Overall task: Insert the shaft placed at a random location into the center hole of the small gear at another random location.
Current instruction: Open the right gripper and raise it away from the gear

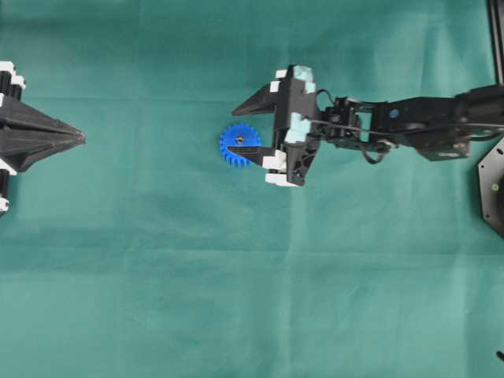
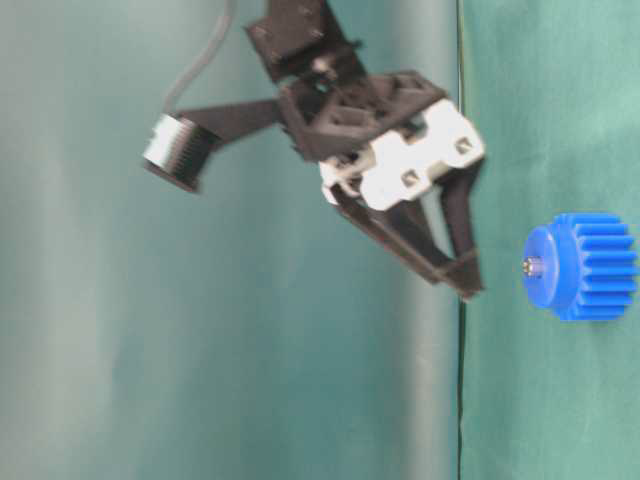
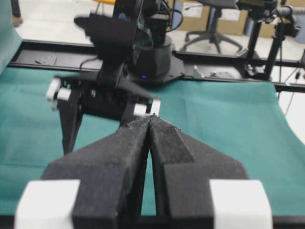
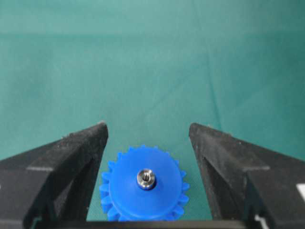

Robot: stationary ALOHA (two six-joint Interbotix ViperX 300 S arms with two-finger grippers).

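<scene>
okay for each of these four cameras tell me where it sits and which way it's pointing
Overhead: above, looking straight down; small gear, both arms, right gripper open.
Table-level: low, rolled sideways, facing the gear's hub; right gripper only.
Left wrist: on the left arm, facing across the cloth; shut left gripper, right arm beyond.
Right wrist: looks down between its open fingers at the shaft.
Shared: three views show the gear.

The small gear (image 4: pixel 143 190) looks like smooth, bright blue plastic with a faint sheen. The shaft (image 4: pixel 146 178) seated in its hub is shiny silvery metal. The table cloth (image 1: pixel 157 276) is matt green fabric, faintly creased. The left gripper (image 3: pixel 151 125) has rough, grainy matt black fingers (image 3: pixel 119 157).
</scene>
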